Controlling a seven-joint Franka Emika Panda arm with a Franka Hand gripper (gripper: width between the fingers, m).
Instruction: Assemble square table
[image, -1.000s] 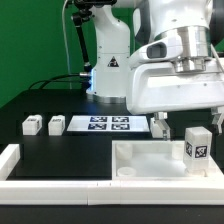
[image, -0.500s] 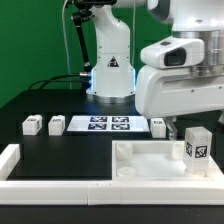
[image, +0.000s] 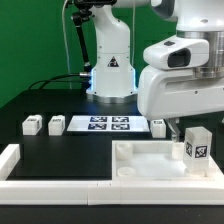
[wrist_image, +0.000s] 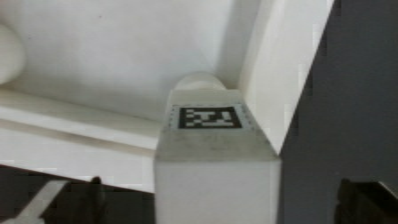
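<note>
Drift toward three o'clock brought my wide-open, empty end effector up to the small white tagged block leg, upright on the white square plastic slab; gripping likely follows.

I'm looking at the marker board lying flat on the black table, toward the back, with its black tags facing up. The white border rail is running along the table's near edge, and at the exterior view's left it is turning back into a short raised end piece. A green backdrop is filling the space behind. A black cable is trailing along the table's far side; I cannot tell where it is ending.
</note>
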